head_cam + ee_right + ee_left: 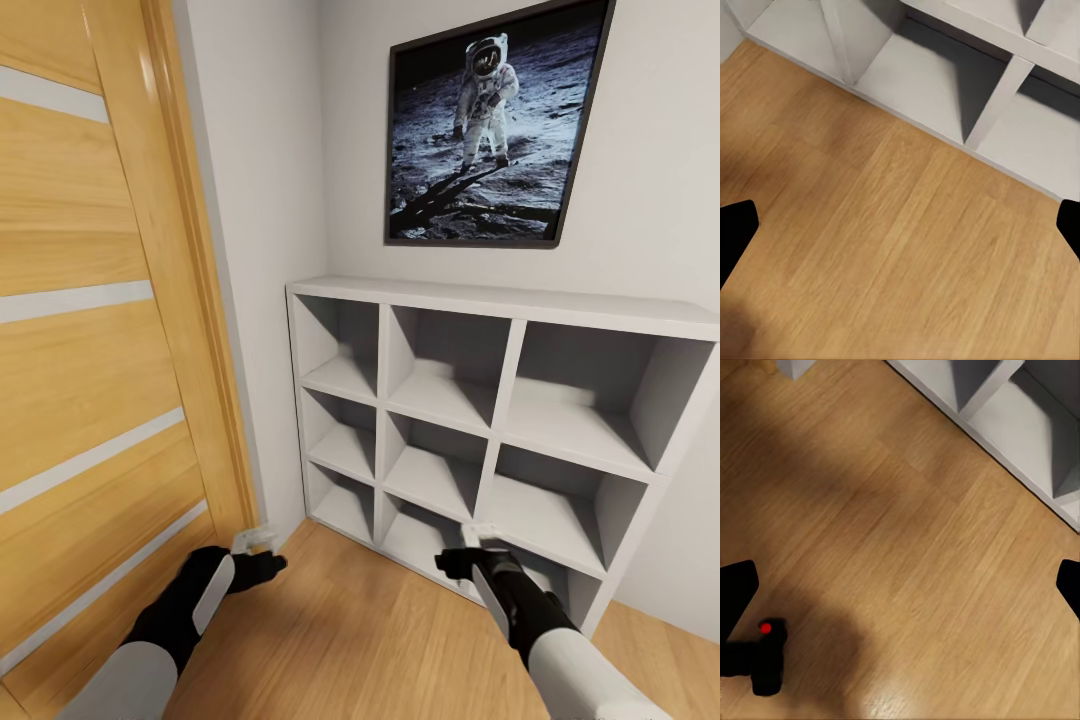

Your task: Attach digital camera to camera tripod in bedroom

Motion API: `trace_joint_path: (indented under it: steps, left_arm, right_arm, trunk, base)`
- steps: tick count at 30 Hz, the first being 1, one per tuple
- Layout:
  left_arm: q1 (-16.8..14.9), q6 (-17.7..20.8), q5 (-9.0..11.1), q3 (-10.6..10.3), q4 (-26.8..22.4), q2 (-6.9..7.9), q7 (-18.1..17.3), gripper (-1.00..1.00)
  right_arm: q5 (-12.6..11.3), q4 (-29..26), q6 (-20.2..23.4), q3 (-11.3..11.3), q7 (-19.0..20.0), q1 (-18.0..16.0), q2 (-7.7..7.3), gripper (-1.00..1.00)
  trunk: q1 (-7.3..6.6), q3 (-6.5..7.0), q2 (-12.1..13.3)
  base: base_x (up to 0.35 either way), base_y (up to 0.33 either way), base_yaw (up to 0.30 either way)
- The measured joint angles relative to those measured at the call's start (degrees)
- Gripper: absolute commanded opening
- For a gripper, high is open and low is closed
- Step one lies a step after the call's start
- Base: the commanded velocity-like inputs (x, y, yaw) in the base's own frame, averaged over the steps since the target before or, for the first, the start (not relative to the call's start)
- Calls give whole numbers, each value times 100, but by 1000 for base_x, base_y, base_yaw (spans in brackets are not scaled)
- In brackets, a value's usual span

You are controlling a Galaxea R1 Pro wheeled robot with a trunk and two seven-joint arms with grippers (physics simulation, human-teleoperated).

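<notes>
Digital camera (766,656) on wood floor (907,555) nr shelf unit (500,420)

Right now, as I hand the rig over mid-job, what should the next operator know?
Left tool: open, holding nothing, low over the wood floor.
Right tool: open, holding nothing, in front of the grey cube shelf.
Digital camera: black body with a red button, seen past the left tool in the left wrist view, apparently on the floor, ungripped.
Robot faces a corner, with a wooden door at its left.
Done: nothing attached.
Left: grasp the camera, locate the tripod, mount it.
</notes>
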Motion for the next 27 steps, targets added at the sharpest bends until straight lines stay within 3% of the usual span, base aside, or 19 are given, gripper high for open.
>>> trace_joint_path:
  steps: [6,10,13,27]
  left_arm:
    - [-49,-195,7,-13,-55,-149,519,100]
    - [-55,-275,7,-16,-79,-458,650,100]
    - [-56,-283,-4,-17,-86,-577,662,100]
    - [-56,-290,-15,-18,-100,-630,684,100]
  right_arm:
    - [-32,-46,23,-43,53,-31,54,100]
    - [-314,-53,35,-81,67,-36,135,100]
    - [-442,-54,33,-87,69,-36,148,100]
    - [-502,-55,37,-88,69,-36,152,100]
  trunk:
    - [0,0,0]
    - [0,0,0]
    - [0,0,0]
    - [0,0,0]
  base:
    - [0,0,0]
    - [0,0,0]
    - [0,0,0]
    - [0,0,0]
